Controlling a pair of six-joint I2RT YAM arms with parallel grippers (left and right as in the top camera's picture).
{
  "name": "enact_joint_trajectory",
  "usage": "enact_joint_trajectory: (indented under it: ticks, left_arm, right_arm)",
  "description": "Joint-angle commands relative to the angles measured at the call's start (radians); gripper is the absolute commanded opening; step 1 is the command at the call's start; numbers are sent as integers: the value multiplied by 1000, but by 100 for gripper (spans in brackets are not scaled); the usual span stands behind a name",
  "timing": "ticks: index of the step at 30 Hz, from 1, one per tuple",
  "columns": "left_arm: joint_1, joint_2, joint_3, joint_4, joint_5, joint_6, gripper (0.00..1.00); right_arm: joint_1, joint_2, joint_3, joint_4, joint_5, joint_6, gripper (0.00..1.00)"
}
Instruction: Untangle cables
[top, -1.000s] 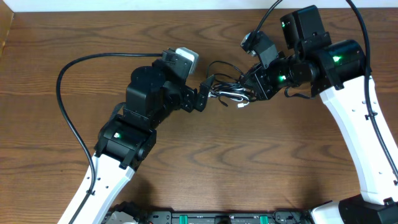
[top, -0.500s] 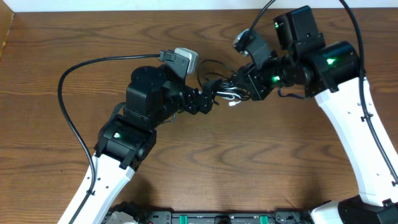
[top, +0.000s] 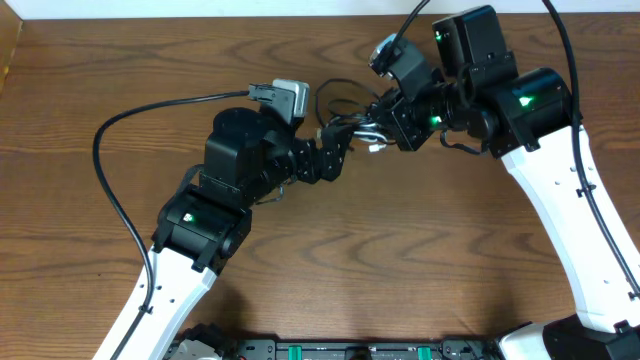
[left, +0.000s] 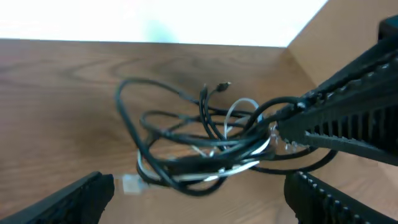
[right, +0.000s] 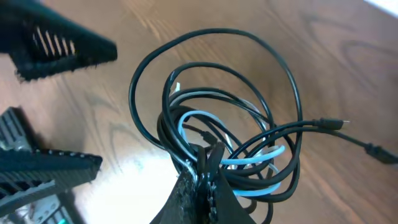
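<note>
Black and white thin cords hang knotted from the tight-shut right gripper, so the wide-open, empty left gripper should pinch just one outer loop and draw gently.

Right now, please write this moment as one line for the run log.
right pincer: shut on tangled bundle of thin black and white cables | left pincer: open, facing bundle, not gripping
</note>
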Motion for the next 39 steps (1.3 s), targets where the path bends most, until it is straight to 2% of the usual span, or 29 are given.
enact_joint_trajectory:
  ticks: [1,6,8,10,11,14,18,21,31,34,35,39]
  left_arm:
    - [-3,-7,29,-11,-25,-196,89]
    - [-3,-7,29,-15,-42,-298,78]
    - [-3,5,29,-16,-78,-307,76]
    - [-3,25,29,-16,-77,-331,71]
    - [-3,39,29,-15,-77,-345,64]
    - [-3,64,29,-8,-77,-360,58]
    - [-3,71,29,0,-77,-359,57]
    - [-3,71,29,13,-77,-360,43]
    - [-3,71,29,52,-74,-375,31]
    - [-3,71,29,53,-74,-390,11]
    - [-3,71,29,56,-74,-393,8]
    - [-3,69,29,89,-38,-393,8]
  right_arm:
    - [2,-32,22,27,3,-11,1]
    - [2,-32,22,42,-43,-11,1]
    - [2,-32,22,41,-80,-11,1]
    - [8,-33,22,41,-79,-11,1]
    - [11,-33,22,42,-80,-11,1]
    - [14,-40,22,50,-80,-11,1]
    - [14,-61,22,63,-79,-11,1]
    - [14,-67,22,63,-79,-11,1]
    - [17,-69,22,54,-84,-11,1]
    - [17,-69,22,47,-82,-14,1]
    - [17,-69,22,45,-82,-23,1]
    - [16,-69,22,39,-8,-26,1]
